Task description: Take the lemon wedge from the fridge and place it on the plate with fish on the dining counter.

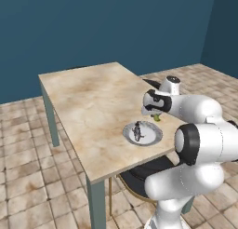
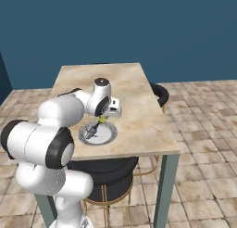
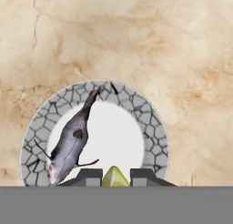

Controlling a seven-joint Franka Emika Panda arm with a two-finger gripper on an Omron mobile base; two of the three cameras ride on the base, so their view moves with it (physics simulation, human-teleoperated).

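Observation:
The yellow-green lemon wedge [image 3: 114, 177] sits pinched between my two fingertips, with my gripper [image 3: 115, 176] shut on it. It hangs just above the far rim of the small round plate [image 3: 154, 141], whose border is cracked grey. The dark grey fish [image 3: 70, 143] lies slanted across the plate's left half. From the base views, my gripper [image 1: 157, 115] hovers over the right edge of the plate [image 1: 151, 137] holding the lemon wedge [image 1: 157, 117], and the fish [image 1: 137, 131] rests beside it. The plate [image 2: 107, 136] stands near the front of the beige marbled dining counter [image 2: 134, 106].
The dining counter [image 1: 88, 102] stretches away bare toward the dark blue wall. A black round stool [image 2: 109, 169] is tucked under its near edge, another stool [image 2: 159, 93] sits at its right side. Tiled floor surrounds the counter.

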